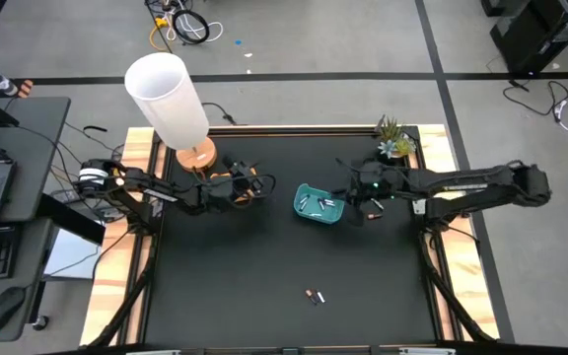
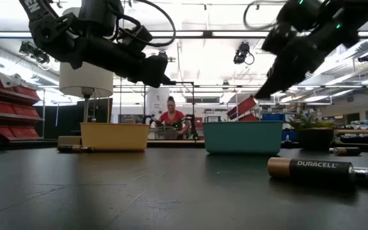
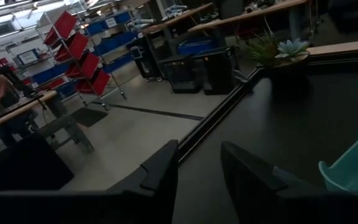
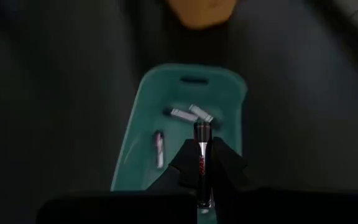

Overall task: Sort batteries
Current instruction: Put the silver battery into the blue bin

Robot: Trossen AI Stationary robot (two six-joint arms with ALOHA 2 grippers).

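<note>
A battery marked DURACELL lies on the black table, while the right gripper clamps a dark battery over the teal tray, and the left gripper hangs part-open, holding nothing.

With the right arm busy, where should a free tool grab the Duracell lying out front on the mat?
Grip the Duracell battery across the middle of its dark barrel, coming straight down from above. It lies flat on its side on the black mat, so only the round flanks are open. A pale battery lies close beside it, so probably set the fingers crosswise and keep them narrow.
</note>
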